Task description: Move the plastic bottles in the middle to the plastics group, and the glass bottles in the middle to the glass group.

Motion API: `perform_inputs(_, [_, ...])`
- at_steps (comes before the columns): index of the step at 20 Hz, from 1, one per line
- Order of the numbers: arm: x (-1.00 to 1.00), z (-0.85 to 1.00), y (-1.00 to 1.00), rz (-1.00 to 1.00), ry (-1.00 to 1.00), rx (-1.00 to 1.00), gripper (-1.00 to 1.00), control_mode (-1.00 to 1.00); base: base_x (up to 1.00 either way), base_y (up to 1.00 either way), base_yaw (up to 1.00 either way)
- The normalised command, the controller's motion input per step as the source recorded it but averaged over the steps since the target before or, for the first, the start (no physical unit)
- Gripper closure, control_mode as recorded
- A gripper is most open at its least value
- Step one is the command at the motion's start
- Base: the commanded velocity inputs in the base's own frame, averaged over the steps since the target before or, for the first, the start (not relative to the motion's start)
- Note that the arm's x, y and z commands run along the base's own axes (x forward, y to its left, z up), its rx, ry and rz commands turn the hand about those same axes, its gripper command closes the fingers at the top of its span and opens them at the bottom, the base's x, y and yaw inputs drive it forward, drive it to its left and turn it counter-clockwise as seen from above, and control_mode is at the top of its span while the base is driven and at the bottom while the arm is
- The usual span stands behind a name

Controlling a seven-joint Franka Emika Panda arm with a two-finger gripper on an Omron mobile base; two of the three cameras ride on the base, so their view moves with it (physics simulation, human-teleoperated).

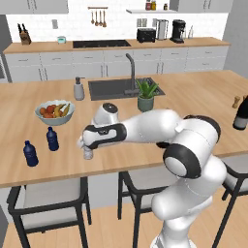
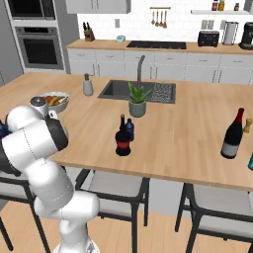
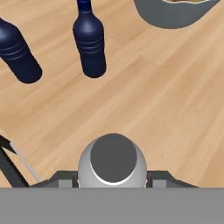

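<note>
My gripper (image 1: 87, 147) hangs over the left part of the island counter (image 1: 193, 101), shut on the clear greyish bottle (image 1: 87, 154), whose bottom is at counter level. From above, the bottle's cap (image 3: 113, 159) sits between my two fingers (image 3: 65, 179). The plastics group, two dark blue bottles (image 1: 52, 139) (image 1: 30, 153), stands just left of it, also seen ahead of the hand (image 3: 91, 41) (image 3: 17, 52). In the middle stand a dark blue bottle (image 2: 130, 129) and the squat red-banded glass bottle (image 2: 122, 139). The tall black glass bottle (image 2: 232, 134) (image 1: 240, 115) stands far right.
A fruit bowl (image 1: 54, 112) (image 3: 175, 13) sits behind the blue pair. A soap dispenser (image 1: 79, 89), a sink (image 1: 116, 88) and a potted plant (image 1: 146, 95) lie further back. A pepper grinder (image 2: 248, 125) stands by the tall bottle. Stools (image 1: 48, 193) line the near edge.
</note>
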Motion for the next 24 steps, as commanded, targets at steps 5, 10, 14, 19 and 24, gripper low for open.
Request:
perform_inputs(5, [0.44,0.00,0.39,0.02,0.00,0.00,1.00,-1.00,0.00,0.00,0.00])
perform_inputs(10, [0.40,0.00,0.38,0.01,0.00,0.00,1.00,-1.00,0.00,0.00,0.00])
perform_inputs(14, [0.22,-0.05,0.40,0.01,0.00,0.00,1.00,-1.00,0.00,0.00,0.00])
perform_inputs(19, [0.04,-0.13,0.29,0.01,0.00,0.00,1.00,-1.00,0.00,0.00,0.00])
perform_inputs(24, [0.02,-0.15,0.07,0.00,0.00,0.00,1.00,-1.00,0.00,0.00,0.00])
